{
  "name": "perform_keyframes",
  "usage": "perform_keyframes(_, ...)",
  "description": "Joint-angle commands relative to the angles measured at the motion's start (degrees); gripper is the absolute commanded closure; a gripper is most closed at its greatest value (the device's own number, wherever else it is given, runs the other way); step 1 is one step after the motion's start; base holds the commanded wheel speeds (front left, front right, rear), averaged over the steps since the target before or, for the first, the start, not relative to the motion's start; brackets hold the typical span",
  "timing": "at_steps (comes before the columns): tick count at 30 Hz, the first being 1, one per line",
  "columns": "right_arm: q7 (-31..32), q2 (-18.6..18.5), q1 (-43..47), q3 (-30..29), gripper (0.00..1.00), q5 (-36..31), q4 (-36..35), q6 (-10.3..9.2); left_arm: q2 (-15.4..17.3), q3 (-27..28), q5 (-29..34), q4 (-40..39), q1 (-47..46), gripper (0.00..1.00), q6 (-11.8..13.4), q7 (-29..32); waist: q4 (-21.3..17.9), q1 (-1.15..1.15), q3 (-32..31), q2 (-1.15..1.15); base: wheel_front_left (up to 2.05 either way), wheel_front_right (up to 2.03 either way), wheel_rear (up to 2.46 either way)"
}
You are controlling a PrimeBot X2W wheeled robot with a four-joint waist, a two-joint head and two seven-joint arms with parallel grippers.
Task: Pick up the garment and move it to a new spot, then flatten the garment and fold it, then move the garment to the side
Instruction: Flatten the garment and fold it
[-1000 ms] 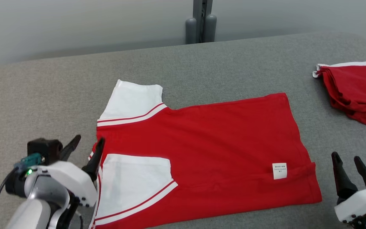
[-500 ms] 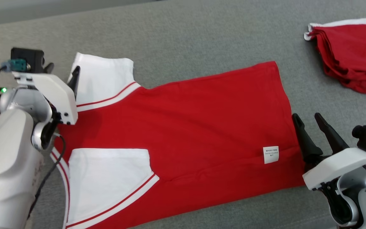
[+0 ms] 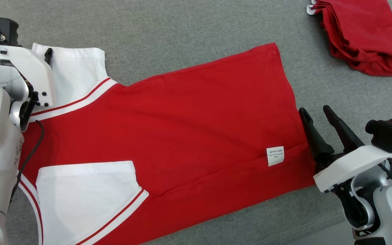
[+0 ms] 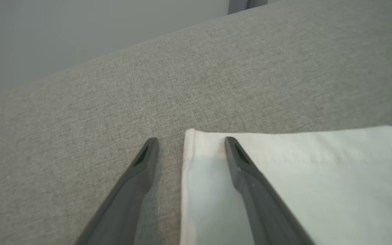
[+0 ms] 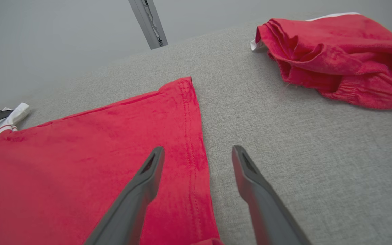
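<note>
Grey woven cloth covers the table [image 3: 182, 27], w/ pale wall [image 5: 63, 34] & metal post [image 5: 148, 23] behind. We see the garment [image 3: 182, 119] flat mid-table. Left gripper [image 4: 191, 139] spread at white sleeve [image 4: 301, 177] corner, right gripper [image 5: 198, 149] spread astride hem [image 5: 192, 129], both empty.

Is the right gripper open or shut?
Open. The right gripper has its fingers apart: one above the red shirt near its hem, one above the grey surface.

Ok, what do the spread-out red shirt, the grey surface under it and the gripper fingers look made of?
Red shirt: soft matte knit, likely cotton jersey; stitched hem, limp creases.
Grey surface: matte woven upholstery-like fabric; fine flecked weave.
Gripper fingers: dark, smooth, semi-matte, probably moulded plastic or rubber; which, I cannot tell.
</note>
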Motion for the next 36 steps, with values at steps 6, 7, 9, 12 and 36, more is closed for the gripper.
perform_keyframes(6, -1.3, -0.8, -1.1, 0.3, 0.0, 1.1, 0.8, 0.03, -0.1, -1.1, 0.4, 4.9, -2.1, 0.87, -1.2, -1.0, -0.3, 0.0, 0.1, 0.0, 0.0, 0.0, 0.0)
perform_keyframes(7, -1.3, -0.9, -1.3, 0.2, 0.0, 1.1, 0.8, 0.03, -0.3, -1.3, 0.4, 5.5, -2.4, 1.0, -1.4, -1.4, -0.3, 0.0, 0.0, 0.0, 0.0, 0.0, 0.0)
perform_keyframes(9, -1.7, -1.3, -1.9, 0.2, 0.0, 1.0, 0.9, 0.03, -1.1, -1.7, 0.3, 6.4, -2.7, 1.0, -1.9, -2.1, 0.1, 0.0, -0.4, 0.0, 0.0, 0.0, 0.0)
perform_keyframes(12, -1.8, -2.1, -3.0, 0.0, 0.0, 0.5, 1.5, 0.03, -2.0, -2.1, 0.3, 7.2, -3.0, 1.0, -2.4, -4.5, 0.9, 0.0, -1.3, 0.0, 0.0, 0.0, 0.0)
perform_keyframes(36, 7.1, -16.3, -29.8, 15.7, 0.0, -1.3, 31.6, 0.02, -9.3, -5.1, -2.5, -3.5, 2.6, 1.0, -5.3, -20.6, 13.6, 0.0, -2.9, 0.0, 0.0, 0.0, 0.0)
